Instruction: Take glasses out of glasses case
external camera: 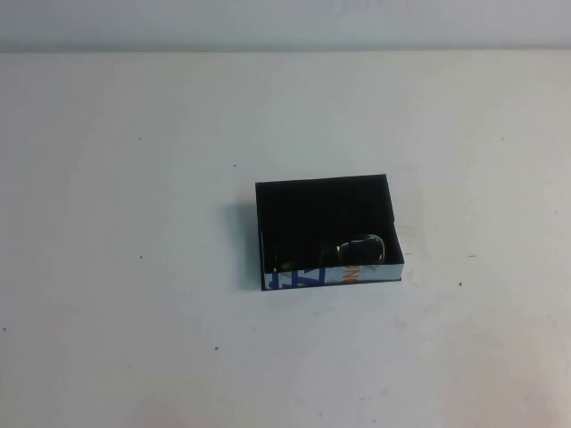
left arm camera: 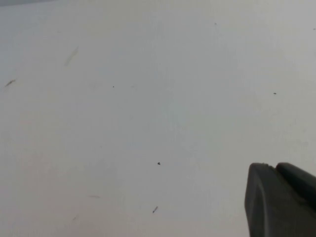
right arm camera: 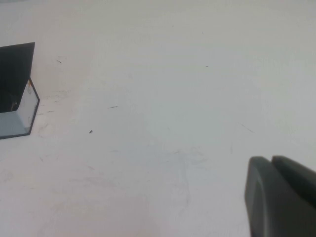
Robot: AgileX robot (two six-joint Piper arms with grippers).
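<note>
The black glasses case [external camera: 326,209] lies open in the middle of the white table, its white side with blue letters and an orange mark facing the front. The dark glasses [external camera: 357,251] lie inside along the front wall, one lens catching light. A corner of the case [right arm camera: 17,89] shows in the right wrist view. My left gripper [left arm camera: 274,168] is shut and empty over bare table, out of the high view. My right gripper [right arm camera: 270,160] is shut and empty, well away from the case, also out of the high view.
The white table [external camera: 134,223] is bare around the case, with small dark specks. Its far edge meets a pale wall [external camera: 285,22] at the back.
</note>
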